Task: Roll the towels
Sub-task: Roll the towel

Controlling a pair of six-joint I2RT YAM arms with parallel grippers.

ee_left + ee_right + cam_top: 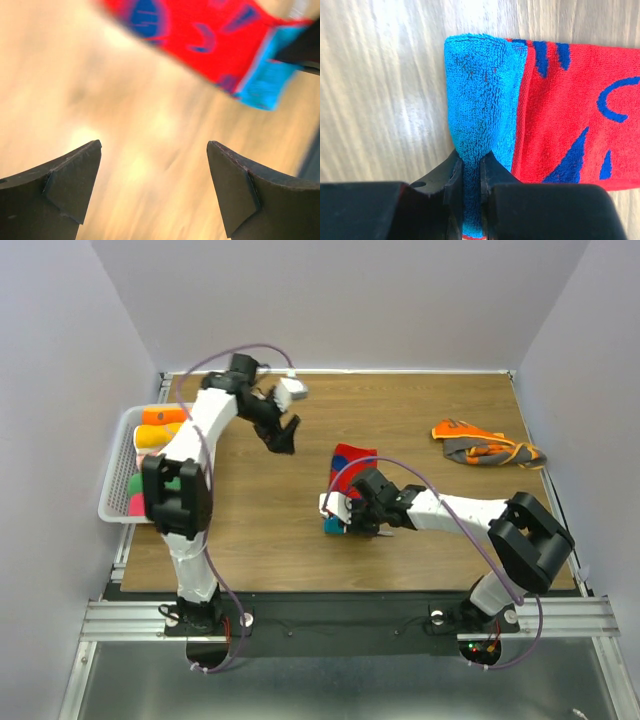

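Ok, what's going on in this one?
The right gripper is shut on the blue end of the red towel with blue patterns, which lies in the middle of the table. That end is pinched up, but no roll is formed yet. The left gripper is open and empty, hovering left of the towel's far end. The white basket at the left holds several coloured towels. A crumpled orange and grey cloth lies at far right.
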